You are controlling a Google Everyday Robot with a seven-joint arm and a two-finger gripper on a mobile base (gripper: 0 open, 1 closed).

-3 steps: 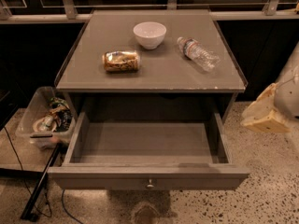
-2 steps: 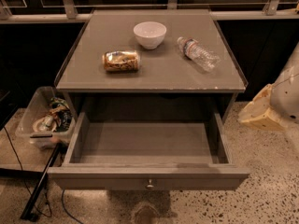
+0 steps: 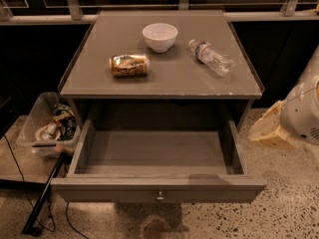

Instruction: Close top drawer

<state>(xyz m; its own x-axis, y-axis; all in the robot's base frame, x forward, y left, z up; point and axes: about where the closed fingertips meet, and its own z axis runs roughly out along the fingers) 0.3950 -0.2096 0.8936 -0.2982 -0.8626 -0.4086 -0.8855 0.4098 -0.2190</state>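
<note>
We see the top drawer (image 3: 104, 189) pulled far out of the bench (image 3: 169, 76), its knob (image 3: 160, 196) facing us. The pincer (image 3: 270, 129) hangs near the drawer's right side. It is closed, and we see nothing held in it. A bowl (image 3: 159, 36), can (image 3: 129, 64) and bottle (image 3: 211, 57) lie on top.

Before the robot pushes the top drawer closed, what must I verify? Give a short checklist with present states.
1. Wide grey-brown wooden top drawer is open and needs closing: ok.
2. Drawer interior holds nothing that could jam: ok, only its bare floor shows.
3. Small round metal knob at the front centre is unblocked: ok.
4. Cream-coloured robot hand is at the drawer front: not ok, it hangs right of the drawer, apart from it.
5. White round bowl, brown can and clear plastic bottle lie on the grey tabletop, back from its front edge: ok.
</note>
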